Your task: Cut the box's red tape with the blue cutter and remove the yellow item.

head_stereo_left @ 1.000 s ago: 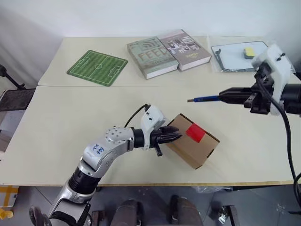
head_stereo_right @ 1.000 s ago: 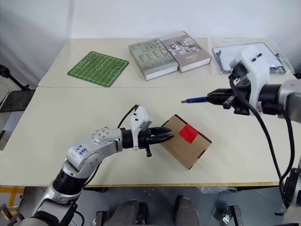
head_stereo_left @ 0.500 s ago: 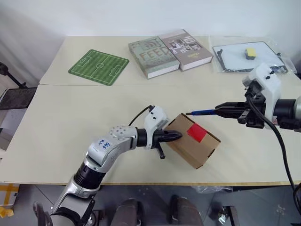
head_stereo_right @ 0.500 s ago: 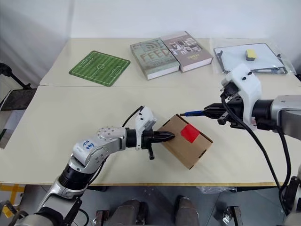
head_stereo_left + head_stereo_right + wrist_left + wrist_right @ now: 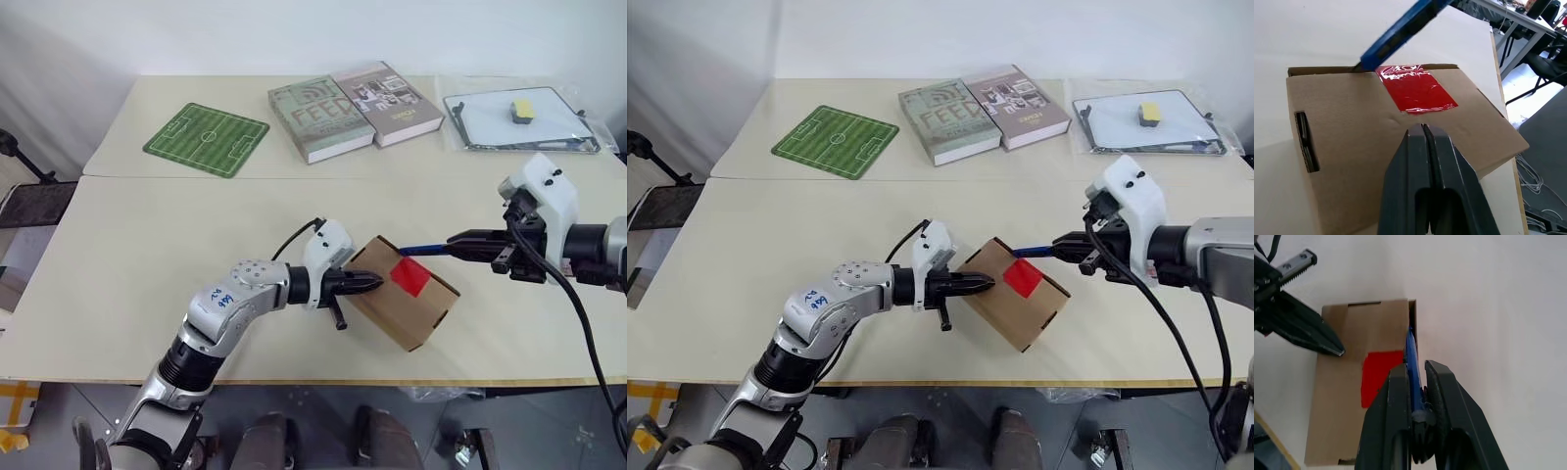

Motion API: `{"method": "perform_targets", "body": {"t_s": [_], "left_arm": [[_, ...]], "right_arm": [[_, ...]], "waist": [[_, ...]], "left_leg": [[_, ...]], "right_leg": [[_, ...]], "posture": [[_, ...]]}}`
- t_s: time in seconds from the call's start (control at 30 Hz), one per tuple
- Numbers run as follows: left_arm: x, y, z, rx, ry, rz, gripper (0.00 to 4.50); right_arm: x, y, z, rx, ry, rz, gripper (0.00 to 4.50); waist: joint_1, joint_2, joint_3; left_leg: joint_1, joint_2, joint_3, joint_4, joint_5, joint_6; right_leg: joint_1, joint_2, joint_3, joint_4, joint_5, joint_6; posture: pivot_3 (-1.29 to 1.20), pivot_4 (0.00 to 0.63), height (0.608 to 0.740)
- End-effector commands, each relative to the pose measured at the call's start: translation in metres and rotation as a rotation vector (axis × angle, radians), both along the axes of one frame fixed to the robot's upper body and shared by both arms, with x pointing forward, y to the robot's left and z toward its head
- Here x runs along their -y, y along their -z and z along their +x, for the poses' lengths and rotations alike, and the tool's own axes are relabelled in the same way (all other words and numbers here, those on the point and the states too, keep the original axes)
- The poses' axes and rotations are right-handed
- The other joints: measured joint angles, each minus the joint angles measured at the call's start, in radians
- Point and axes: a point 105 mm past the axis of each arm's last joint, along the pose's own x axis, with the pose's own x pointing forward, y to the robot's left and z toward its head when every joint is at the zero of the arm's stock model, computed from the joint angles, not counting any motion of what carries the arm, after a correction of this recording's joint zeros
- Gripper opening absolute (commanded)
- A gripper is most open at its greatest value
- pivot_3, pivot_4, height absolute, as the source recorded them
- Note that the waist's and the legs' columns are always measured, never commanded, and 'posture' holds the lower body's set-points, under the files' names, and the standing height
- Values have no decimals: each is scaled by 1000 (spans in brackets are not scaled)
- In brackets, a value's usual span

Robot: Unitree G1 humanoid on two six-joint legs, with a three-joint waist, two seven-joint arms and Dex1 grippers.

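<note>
The brown box lies skewed near the table's front edge, with the red tape on its top face. My left gripper is shut and empty, its tips on the box's top just short of the red tape. My right gripper is shut on the blue cutter, which points left toward the box. The cutter's tip sits at the box's far top edge, beside the end of the tape. In the right wrist view the cutter runs along that edge of the box. The yellow item is in view.
Two books and a green football-pitch mat lie at the back of the table. A whiteboard in a plastic sleeve with a yellow-and-grey eraser lies at the back right. The table's front edge runs close below the box.
My right gripper has come down and in toward the box, bringing the cutter's tip from above the table to the box's far top edge. The left gripper has stayed at the box.
</note>
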Motion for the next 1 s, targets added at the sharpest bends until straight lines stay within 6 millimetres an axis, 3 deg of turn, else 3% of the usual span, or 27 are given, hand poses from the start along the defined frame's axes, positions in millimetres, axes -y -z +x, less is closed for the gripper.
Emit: {"method": "perform_targets", "body": {"t_s": [0.03,0.63,1.0], "left_arm": [[3,-6,-1,20,10,19,12],[19,17,6,-57,-57,256,12],[19,29,7,-57,-71,333,12]], "right_arm": [[7,-4,-5,14,19,-74,149],[0,-9,-1,-12,-28,-138,149],[3,-5,-15,-96,-67,-203,149]], "waist": [[1,0,0],[8,-2,-1],[16,-4,-2]], "left_leg": [[0,0,0,0,0,0],[1,1,-1,2,0,1],[1,1,-1,2,0,1]], "right_leg": [[0,0,0,0,0,0],[2,-2,0,0,0,1],[2,-2,0,0,1,1]], "posture": [[0,150,740],[0,150,740],[0,150,740]]}}
